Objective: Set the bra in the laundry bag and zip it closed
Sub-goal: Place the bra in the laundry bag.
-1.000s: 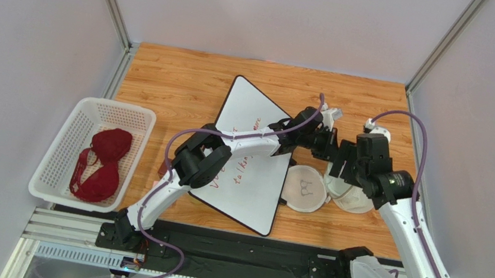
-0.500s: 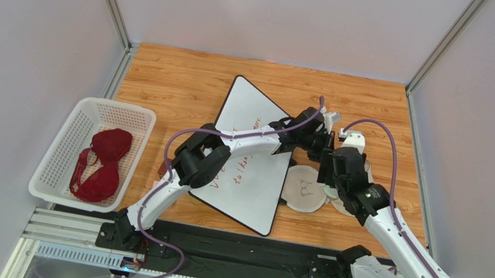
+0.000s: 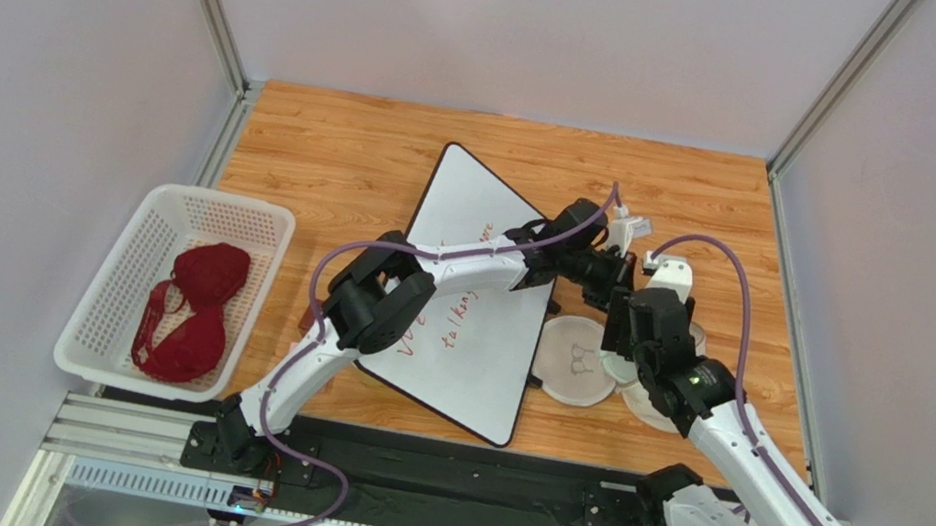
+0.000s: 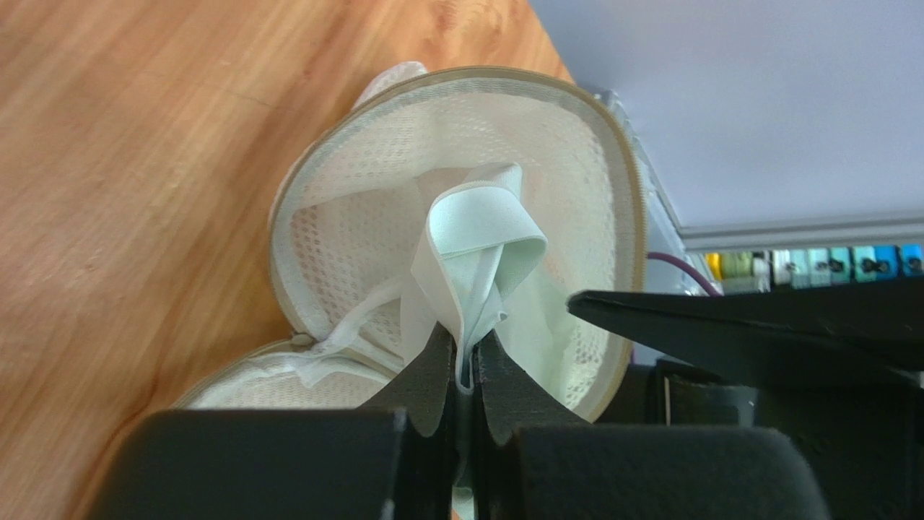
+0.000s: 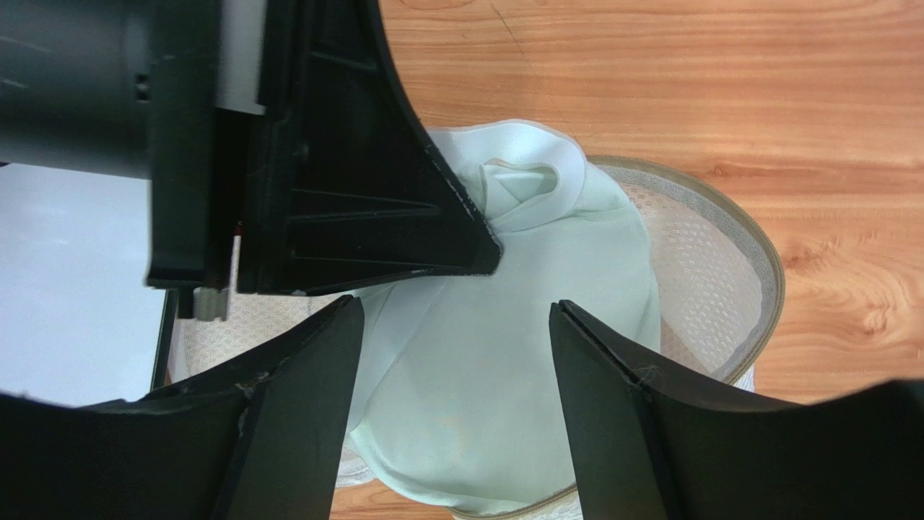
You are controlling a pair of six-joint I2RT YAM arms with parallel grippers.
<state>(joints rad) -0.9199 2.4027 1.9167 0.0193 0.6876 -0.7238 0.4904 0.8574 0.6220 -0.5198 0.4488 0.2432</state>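
Note:
The dark red bra (image 3: pixel 191 310) lies in the white perforated basket (image 3: pixel 117 280) at the left, far from both grippers. The laundry bag (image 4: pixel 358 238) is open on the wood, its mesh rim (image 5: pixel 705 260) showing, and its disc lid (image 3: pixel 576 359) with the dark icon lies flat beside it. My left gripper (image 4: pixel 464 345) is shut on a fold of pale green fabric (image 4: pixel 477 244) that sits in the bag's mouth. My right gripper (image 5: pixel 453 309) hangs open just above that fabric (image 5: pixel 510 358), one finger on each side, close beside the left gripper's finger (image 5: pixel 358 184).
A white board (image 3: pixel 469 291) with red writing lies tilted on the table's middle, under the left arm. Both arms crowd together over the bag at the right of centre (image 3: pixel 630 336). Grey walls close in the table on three sides.
The right arm has swung left and down until its gripper is over the bag beside the left gripper, and its jaws have narrowed a little. The left gripper has kept its grip and place.

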